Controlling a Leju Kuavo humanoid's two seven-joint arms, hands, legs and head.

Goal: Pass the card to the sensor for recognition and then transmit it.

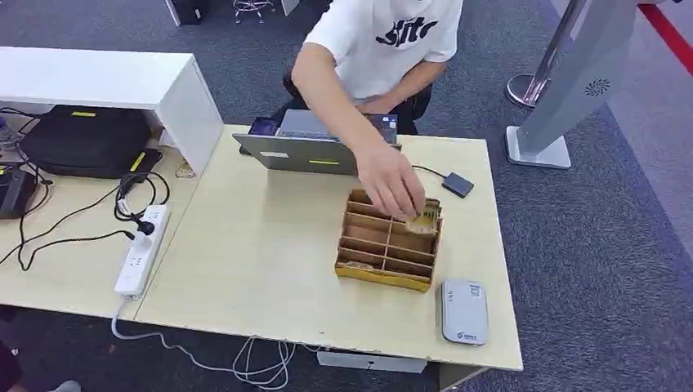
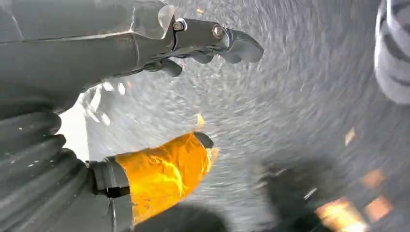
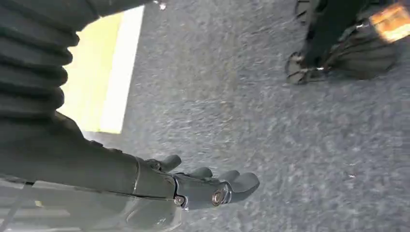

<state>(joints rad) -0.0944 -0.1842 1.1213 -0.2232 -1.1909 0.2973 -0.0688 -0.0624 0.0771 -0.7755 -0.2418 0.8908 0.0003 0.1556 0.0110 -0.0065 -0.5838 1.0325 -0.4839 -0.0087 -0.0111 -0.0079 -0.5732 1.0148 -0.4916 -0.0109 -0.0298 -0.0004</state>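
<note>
Card (image 1: pixel 422 221) under person's hand (image 1: pixel 391 188), at wooden organizer (image 1: pixel 387 242).

A pale wood table (image 1: pixel 245 245) is showing at the frame's centre, with a yellow-brown compartment box (image 1: pixel 388 241) on it. Lower right, a grey sensor (image 1: pixel 464 311) is lying. At the top, a person's white shirt (image 1: pixel 392 37) is carrying dark lettering. Grey carpet (image 1: pixel 605 245) is surrounding everything. A white power strip (image 1: pixel 140 249) is lying left.
</note>
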